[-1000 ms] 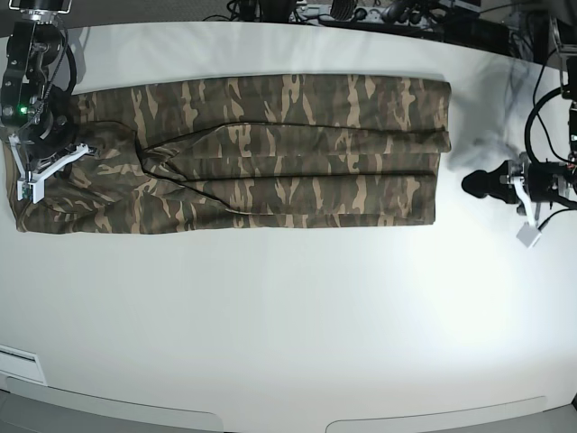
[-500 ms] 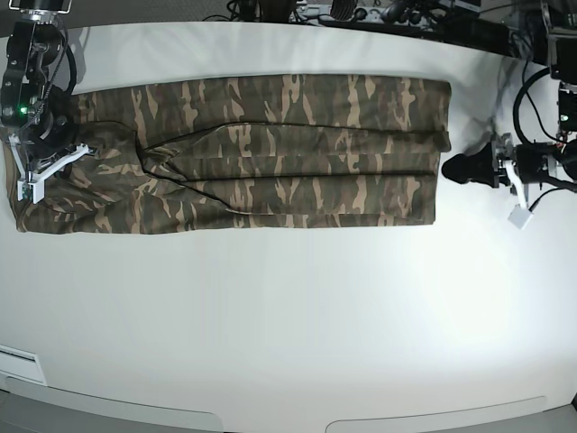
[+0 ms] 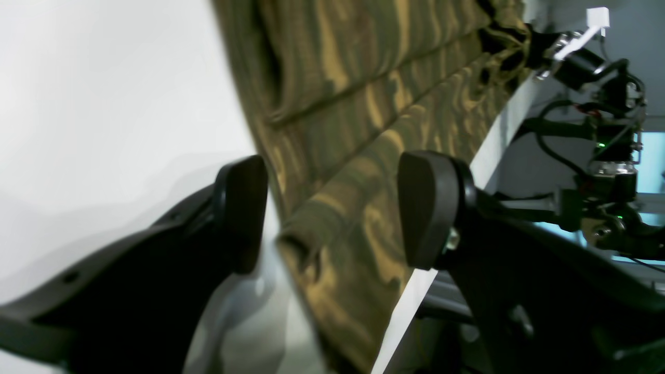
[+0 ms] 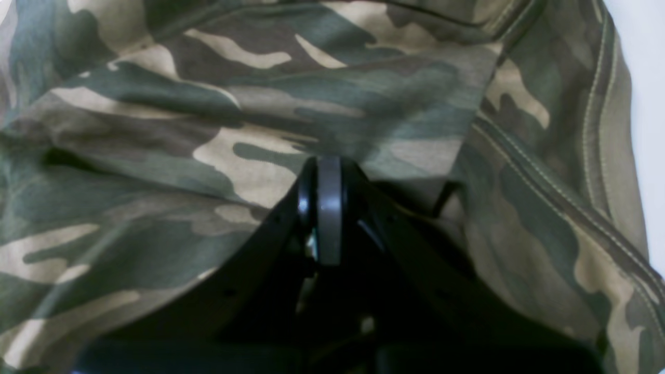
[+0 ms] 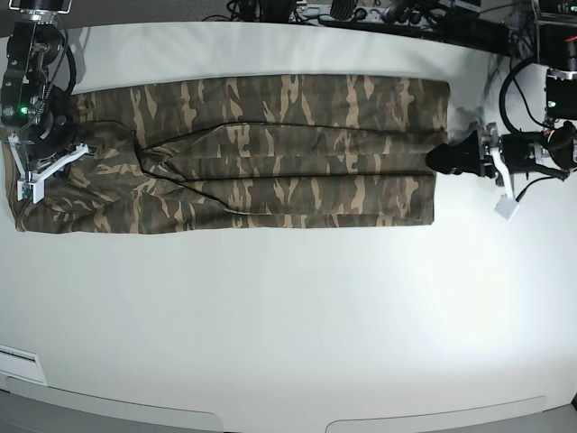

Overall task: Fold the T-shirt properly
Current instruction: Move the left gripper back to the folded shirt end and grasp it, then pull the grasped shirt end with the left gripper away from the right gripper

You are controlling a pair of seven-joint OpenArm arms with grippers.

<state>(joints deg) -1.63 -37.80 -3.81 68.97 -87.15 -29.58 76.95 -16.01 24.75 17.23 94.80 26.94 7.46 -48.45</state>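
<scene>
The camouflage T-shirt [image 5: 270,153] lies on the white table [image 5: 288,325] as a long folded band running left to right. At the band's right end my left gripper [image 5: 438,159] stands open. In the left wrist view its two black fingers straddle the T-shirt's [image 3: 363,104] near edge, with the left gripper [image 3: 335,210] not closed on the cloth. My right gripper [image 5: 83,150] rests on the band's left end. The right wrist view shows the right gripper [image 4: 321,176] shut, its tips pinching a fold of the T-shirt [image 4: 208,104].
Cables and equipment [image 5: 361,13] line the far table edge. The table's near edge [image 5: 270,419] runs along the bottom of the base view. The left wrist view shows the other arm [image 3: 608,104] at the band's far end.
My left arm has moved left across the table to the T-shirt's right edge, and its jaws have opened. The right arm and the shirt have not moved.
</scene>
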